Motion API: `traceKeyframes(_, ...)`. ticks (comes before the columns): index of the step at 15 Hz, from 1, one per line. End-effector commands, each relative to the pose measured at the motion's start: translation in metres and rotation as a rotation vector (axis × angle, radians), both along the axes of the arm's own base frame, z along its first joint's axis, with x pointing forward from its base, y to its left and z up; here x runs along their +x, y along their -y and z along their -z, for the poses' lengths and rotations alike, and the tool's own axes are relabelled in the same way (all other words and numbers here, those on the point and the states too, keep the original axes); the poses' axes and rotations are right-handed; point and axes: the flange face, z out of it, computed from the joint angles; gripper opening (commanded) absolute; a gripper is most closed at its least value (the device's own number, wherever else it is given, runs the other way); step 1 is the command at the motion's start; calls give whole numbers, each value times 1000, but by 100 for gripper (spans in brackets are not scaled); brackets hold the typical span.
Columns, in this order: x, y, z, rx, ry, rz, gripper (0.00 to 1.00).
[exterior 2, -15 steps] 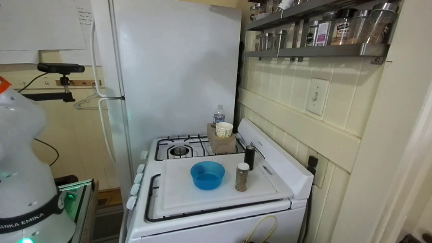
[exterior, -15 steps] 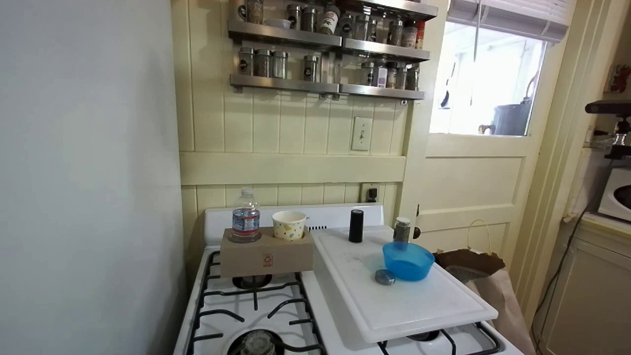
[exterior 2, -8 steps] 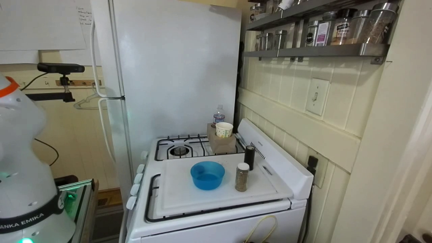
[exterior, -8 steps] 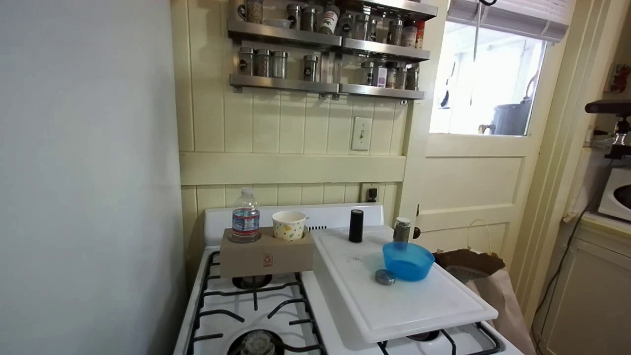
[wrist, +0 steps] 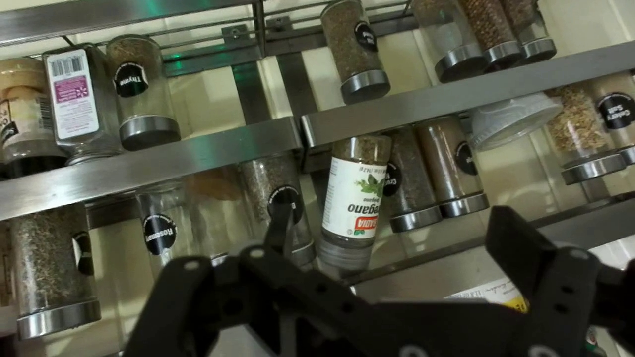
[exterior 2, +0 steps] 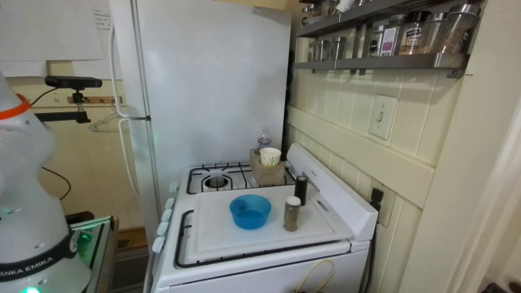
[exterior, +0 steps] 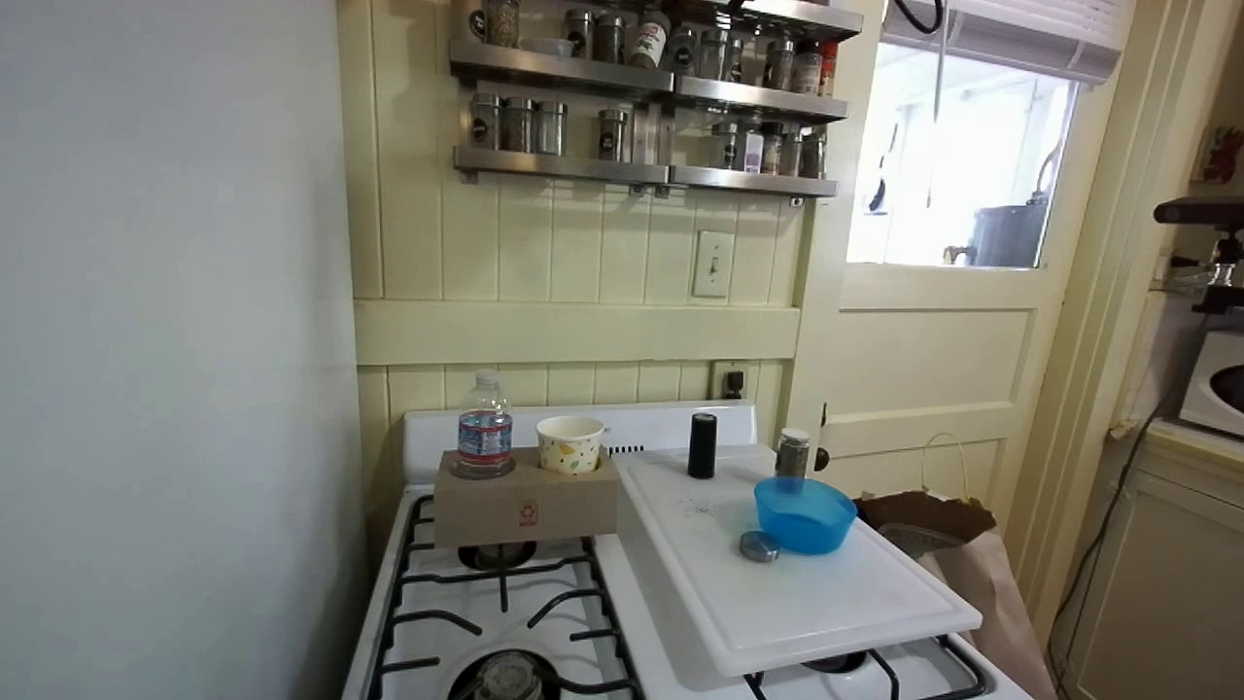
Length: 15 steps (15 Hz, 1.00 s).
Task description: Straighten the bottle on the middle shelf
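The bottle, an oregano bottle with a white label (exterior: 649,41), leans to the right on the middle shelf (exterior: 559,70) in an exterior view. Part of its label also shows in an exterior view (exterior 2: 346,5). The wrist view is upside down; there the bottle (wrist: 353,198) stands tilted behind the shelf's steel rail (wrist: 446,101), its cap pointing down the picture. My gripper (wrist: 390,218) is open with nothing between its fingers. The bottle's cap lies nearer the left finger in the picture, and the fingers appear apart from it. The exterior views do not clearly show the gripper.
Jars stand close on both sides of the bottle, including a crushed-spice jar (wrist: 414,183) and a dark-labelled jar (wrist: 278,198). A clear plastic cup (wrist: 516,121) is farther along. The upper shelf (wrist: 461,272) is near the fingers. Below is the stove with a blue bowl (exterior 2: 250,211).
The arm's orange-ringed link has moved right in an exterior view. A black cable loop has come down into view at the top of an exterior view. The bottle has not visibly moved.
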Motion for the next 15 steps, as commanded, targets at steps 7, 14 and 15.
traceKeyframes(7,15,-9,-10,28,47,-10,100)
traceKeyframes(14,63,-13,1,75,64,-9,100)
traceKeyframes(15,66,-13,1,72,83,-6,100)
